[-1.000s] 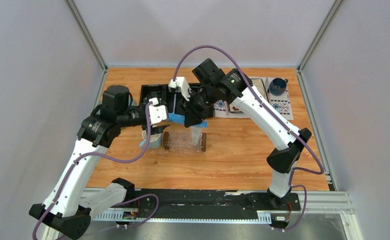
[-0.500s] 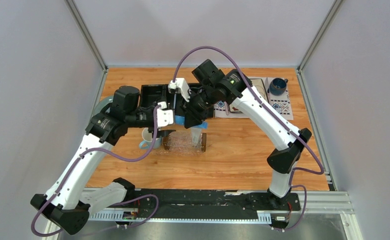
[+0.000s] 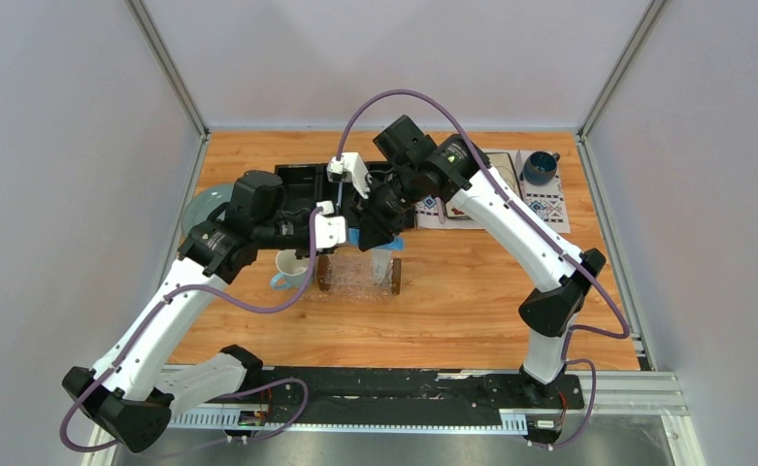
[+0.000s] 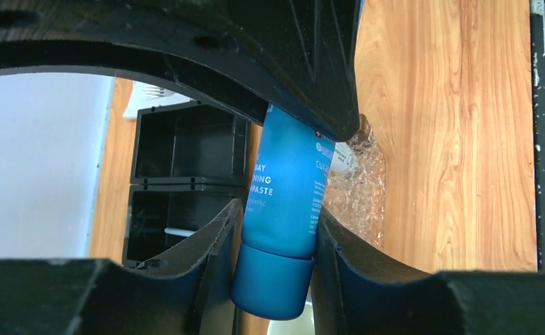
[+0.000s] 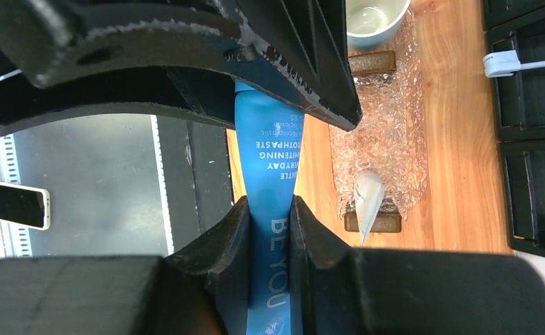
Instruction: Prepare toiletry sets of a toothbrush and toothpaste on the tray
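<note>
A blue toothpaste tube [image 3: 353,236] hangs in the air just behind the tray [image 3: 350,282], held between both arms. My right gripper [image 5: 269,202] is shut on the tube's flat end [image 5: 269,153]. My left gripper [image 4: 278,208] has both fingers against the tube [image 4: 283,181] just above its cap. The clear textured tray [image 5: 388,132] with dark wooden end bars carries a pale tube [image 5: 367,199] at one end. A slim white toothbrush [image 5: 527,64] lies in a compartment of the black organizer [image 5: 527,105], its handle [image 4: 178,232] also showing in the left wrist view.
A white mug [image 3: 290,267] stands just left of the tray. The black organizer [image 3: 302,184] sits behind it. A patterned mat [image 3: 549,206] with a blue mug [image 3: 540,167] lies at the back right. A pale round plate [image 3: 200,204] pokes out behind the left arm.
My left arm has swung right, from above the mug to the blue tube, and its jaws have closed in on it. The right arm has held still.
</note>
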### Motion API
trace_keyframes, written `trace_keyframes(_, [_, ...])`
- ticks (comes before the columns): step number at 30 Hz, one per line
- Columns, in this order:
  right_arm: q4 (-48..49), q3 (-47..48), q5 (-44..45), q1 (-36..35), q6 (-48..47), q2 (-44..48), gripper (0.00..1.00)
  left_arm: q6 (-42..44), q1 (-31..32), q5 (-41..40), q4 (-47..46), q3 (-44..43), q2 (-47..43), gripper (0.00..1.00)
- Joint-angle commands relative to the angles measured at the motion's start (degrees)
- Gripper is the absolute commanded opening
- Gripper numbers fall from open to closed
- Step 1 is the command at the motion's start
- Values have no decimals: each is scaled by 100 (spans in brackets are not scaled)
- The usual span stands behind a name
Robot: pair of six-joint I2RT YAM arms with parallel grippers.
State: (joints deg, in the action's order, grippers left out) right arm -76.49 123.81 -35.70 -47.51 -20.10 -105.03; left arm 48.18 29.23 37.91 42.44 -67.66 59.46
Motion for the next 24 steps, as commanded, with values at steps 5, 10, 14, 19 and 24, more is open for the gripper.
trace_keyframes(5, [397, 170, 212, -39, 190, 158, 48, -247, 188, -643, -507, 94, -84, 0])
trace_keyframes(10, [827, 170, 863, 162, 664, 352, 61, -782, 188, -1880, -1263, 244, -374, 0])
trace_keyframes(14, [1328, 152, 907, 531, 1279, 580, 65, -1188, 188, -2673, -1842, 262, -488, 0])
trace_keyframes(19, [2013, 161, 715, 1119, 2201, 721, 67, -1355, 205, -3762, -2309, 236, -523, 0])
trace_keyframes(24, [2542, 231, -135, 1542, 3257, 590, 68, -1312, 267, -4502, -2644, 209, -550, 0])
